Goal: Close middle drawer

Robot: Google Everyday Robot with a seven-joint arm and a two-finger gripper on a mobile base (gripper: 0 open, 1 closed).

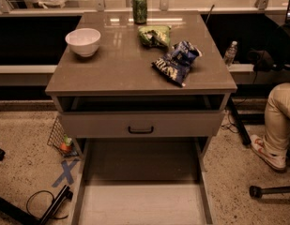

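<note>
Middle drawer (140, 205) is standing pulled far out of the cabinet toward the camera. Its long pale tray floor is running down to the bottom edge of the view, which is cutting off its front. Both side walls are showing. The tray's rear part is lying in shadow under the drawer above.

The gripper is not appearing anywhere in the camera view. The claw is clenched; I cannot tell whether it is grasping anything, and the drawer's place relative to it cannot be told either.

Count, cabinet:
- One upper drawer front (191, 124) is carrying one small dark bar handle (141, 129). It is sitting slightly forward, with a dark gap showing between it and the tabletop (121, 69).

Count, on the tabletop:
- One white bowl (82, 41) is resting near the far left corner.
- One green can (140, 7) is standing upright at the far edge.
- Two snack bags are lying right of centre: a green bag (154, 35) and, nearer the front edge, a blue bag (176, 62). The two are lying close together; whether they are touching is unclear.

Count, around the cabinet:
- One water bottle (230, 54) is standing on the ledge to the right.
- One person's leg (280, 118) is showing at the right edge, with one pale shoe (266, 153) on the floor.
- One blue tape cross (65, 172) is lying on the speckled floor at left.
- One wire basket (59, 137) is leaning beside the cabinet, just above the cross.
- One black cable (36, 201) is looping near the bottom left corner.
</note>
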